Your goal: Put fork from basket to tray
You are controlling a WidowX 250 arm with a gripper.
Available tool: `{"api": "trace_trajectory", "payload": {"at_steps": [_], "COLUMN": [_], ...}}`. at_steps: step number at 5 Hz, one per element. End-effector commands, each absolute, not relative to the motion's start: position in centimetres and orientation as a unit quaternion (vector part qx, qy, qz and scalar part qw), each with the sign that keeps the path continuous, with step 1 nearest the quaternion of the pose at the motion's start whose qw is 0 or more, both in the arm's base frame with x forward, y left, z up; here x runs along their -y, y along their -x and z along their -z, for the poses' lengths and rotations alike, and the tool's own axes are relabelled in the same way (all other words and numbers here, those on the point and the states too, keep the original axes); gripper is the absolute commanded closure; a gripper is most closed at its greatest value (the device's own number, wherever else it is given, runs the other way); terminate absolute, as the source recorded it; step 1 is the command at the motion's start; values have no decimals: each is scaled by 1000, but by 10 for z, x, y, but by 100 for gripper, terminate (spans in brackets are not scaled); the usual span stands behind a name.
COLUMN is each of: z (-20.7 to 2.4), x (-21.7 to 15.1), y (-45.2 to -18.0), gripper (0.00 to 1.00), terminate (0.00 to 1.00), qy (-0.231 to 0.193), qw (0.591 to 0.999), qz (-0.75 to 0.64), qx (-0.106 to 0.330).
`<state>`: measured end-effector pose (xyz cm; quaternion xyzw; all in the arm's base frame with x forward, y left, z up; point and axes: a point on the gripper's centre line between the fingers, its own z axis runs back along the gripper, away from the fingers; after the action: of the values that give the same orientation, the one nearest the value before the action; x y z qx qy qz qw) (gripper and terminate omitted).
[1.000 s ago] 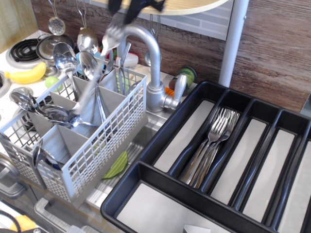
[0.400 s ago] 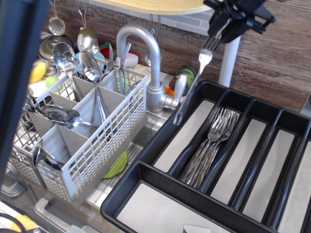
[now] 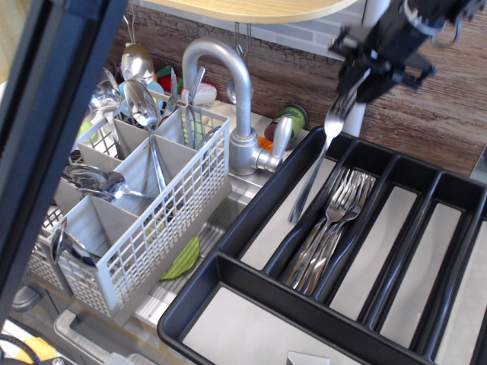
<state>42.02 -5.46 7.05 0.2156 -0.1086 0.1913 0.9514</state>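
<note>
My gripper (image 3: 364, 82) is at the top right, above the far end of the black tray (image 3: 228, 266), shut on the tines end of the silver fork (image 3: 316, 163). The fork hangs handle down, slanting down and left, its handle tip over the tray's left long compartment. Several matching forks (image 3: 329, 232) lie bunched in the compartment beside it. The light grey basket (image 3: 152, 228) stands to the left with spoons (image 3: 141, 103) and other cutlery upright in its compartments.
A chrome tap (image 3: 237, 99) rises between basket and tray. A white post (image 3: 356, 114) stands behind the tray. The dark arm (image 3: 53, 129) slants across the left side and hides the stove area. A green scrap (image 3: 183, 260) lies just right of the basket.
The gripper with the fork has moved right and a little down, from above the tap to over the tray's far end. The arm now covers more of the left side.
</note>
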Motion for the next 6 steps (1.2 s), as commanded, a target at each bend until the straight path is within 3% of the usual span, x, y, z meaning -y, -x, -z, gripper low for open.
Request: {"api": "trace_trajectory", "payload": {"at_steps": [1,5,6], "z": [-98,-111,-99], "x": [58,77,79], "y": [-409,-404,-400], "gripper": [100,100,100], "terminate": [0,0,0], "qy": [-169,-135,-136], "qw": [951,964,964], "qz": [-204,-198,-190], "qx": [158,114,124]}}
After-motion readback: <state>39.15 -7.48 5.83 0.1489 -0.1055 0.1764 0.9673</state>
